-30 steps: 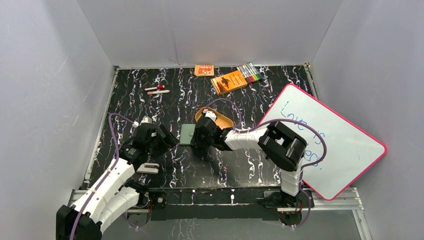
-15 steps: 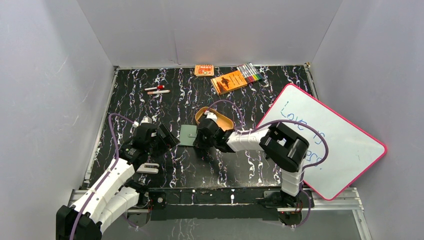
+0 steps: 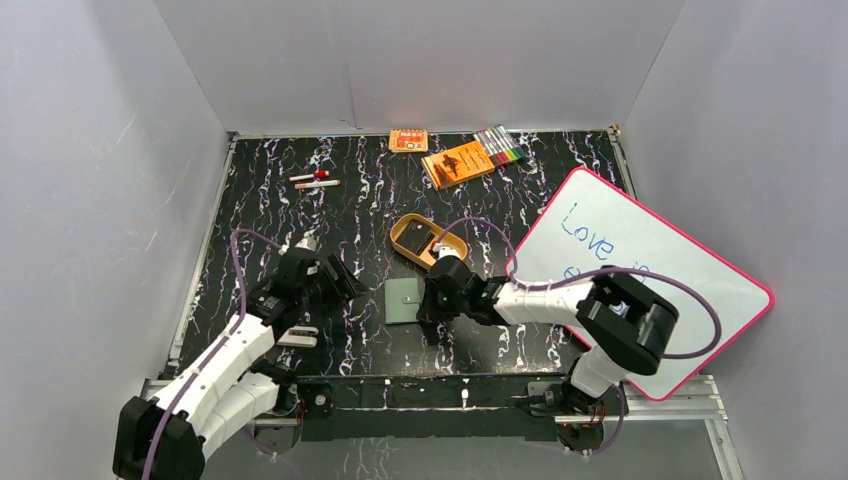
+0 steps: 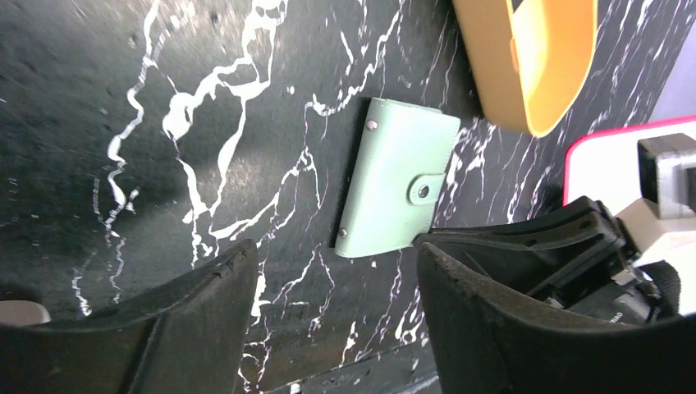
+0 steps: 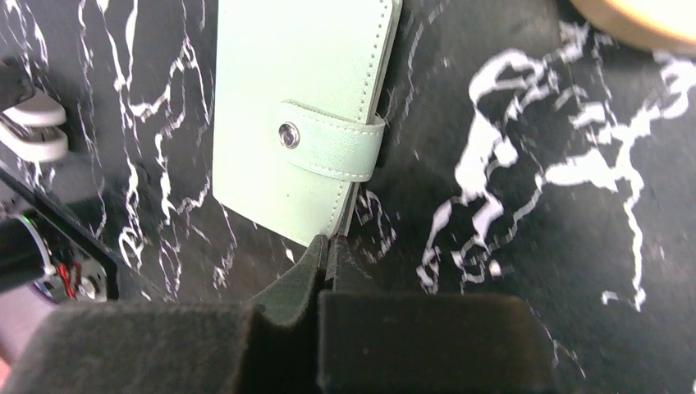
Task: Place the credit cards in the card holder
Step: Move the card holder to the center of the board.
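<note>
The card holder lies closed and snapped on the table, close to the near edge and about midway along it. The right hand is pressed shut, its tips touching the holder's corner. The left hand hangs wide beside it. The credit cards sit in the tan tray toward the table's middle

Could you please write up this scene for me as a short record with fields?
Card holder: closed, tab snapped, flat on the table
Credit cards: probably the dark item in the tan tray; not yet in the holder
Left gripper: open, empty, left of the holder, apart from it
Right gripper: shut, tips at a corner of the holder; grip unclear
Also present: whiteboard, orange booklet, markers
</note>
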Controlling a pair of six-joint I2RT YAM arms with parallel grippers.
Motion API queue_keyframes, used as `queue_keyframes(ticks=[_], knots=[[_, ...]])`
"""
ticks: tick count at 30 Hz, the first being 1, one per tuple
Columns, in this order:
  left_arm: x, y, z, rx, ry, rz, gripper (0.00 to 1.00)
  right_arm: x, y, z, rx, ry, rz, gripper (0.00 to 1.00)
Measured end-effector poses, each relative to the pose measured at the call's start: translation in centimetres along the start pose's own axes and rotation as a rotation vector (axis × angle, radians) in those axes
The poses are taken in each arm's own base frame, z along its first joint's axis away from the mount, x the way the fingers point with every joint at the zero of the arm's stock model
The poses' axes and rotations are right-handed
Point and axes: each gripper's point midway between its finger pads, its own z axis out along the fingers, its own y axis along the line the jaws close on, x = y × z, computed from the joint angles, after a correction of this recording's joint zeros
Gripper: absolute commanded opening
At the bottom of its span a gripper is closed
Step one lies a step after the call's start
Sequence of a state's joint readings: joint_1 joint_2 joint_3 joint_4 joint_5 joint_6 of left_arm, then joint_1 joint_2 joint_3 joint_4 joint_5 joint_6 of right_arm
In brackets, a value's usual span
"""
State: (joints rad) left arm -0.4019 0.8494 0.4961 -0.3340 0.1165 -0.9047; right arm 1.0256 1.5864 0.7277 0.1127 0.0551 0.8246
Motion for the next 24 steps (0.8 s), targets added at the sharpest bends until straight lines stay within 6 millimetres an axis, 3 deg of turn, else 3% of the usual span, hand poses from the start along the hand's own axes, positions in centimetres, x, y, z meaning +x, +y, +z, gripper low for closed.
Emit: queue_keyframes(ticks=[5,14,24], knots=[[2.9,0.2,1.4,0.041,0.107,0.015,0.55,1.5,-1.2,-1.8,0.014,0.030,-0.040,0.00],[7.6,-1.6,3.3,0.088,0.246,0.105,0.52,1.9,-1.5,-2.1,0.010,0.043,-0.116,0.00],[8.0,-1.9,5.3,0.098,0.256,0.097,0.36,2.5,-1.1,-2.0,-0.004,0.050,-0.184,0.00]])
